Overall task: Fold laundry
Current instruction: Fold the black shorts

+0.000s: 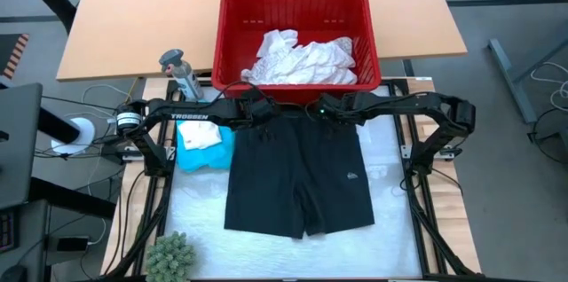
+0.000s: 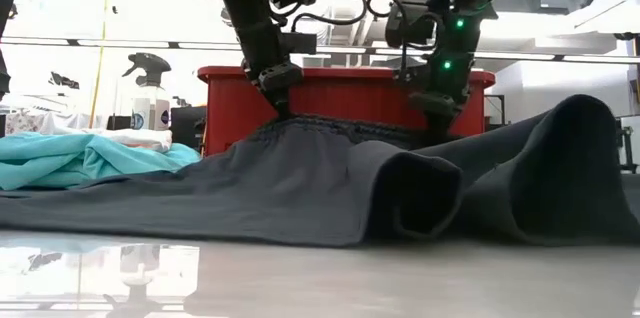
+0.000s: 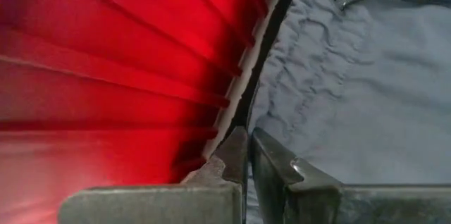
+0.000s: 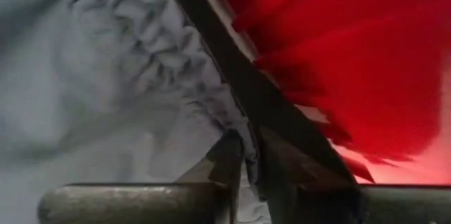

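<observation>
Both jaws pinching waistband of black shorts (image 1: 297, 176), spread flat, legs toward table front, beside red basket (image 1: 232, 43)

The black shorts (image 1: 297, 180) are matt, soft cloth, finely puckered along the waistband. The red basket (image 1: 232, 43) is ribbed plastic with a slight sheen. The table (image 2: 320, 278) is smooth and glossy (it mirrors the room).

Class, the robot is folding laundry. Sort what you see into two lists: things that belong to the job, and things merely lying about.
Belongs to the job:
- black shorts, spread on the table
- teal garment, beside the shorts
- white garments, in the basket

Lying about:
- red basket
- spray bottle
- green fuzzy plant
</observation>
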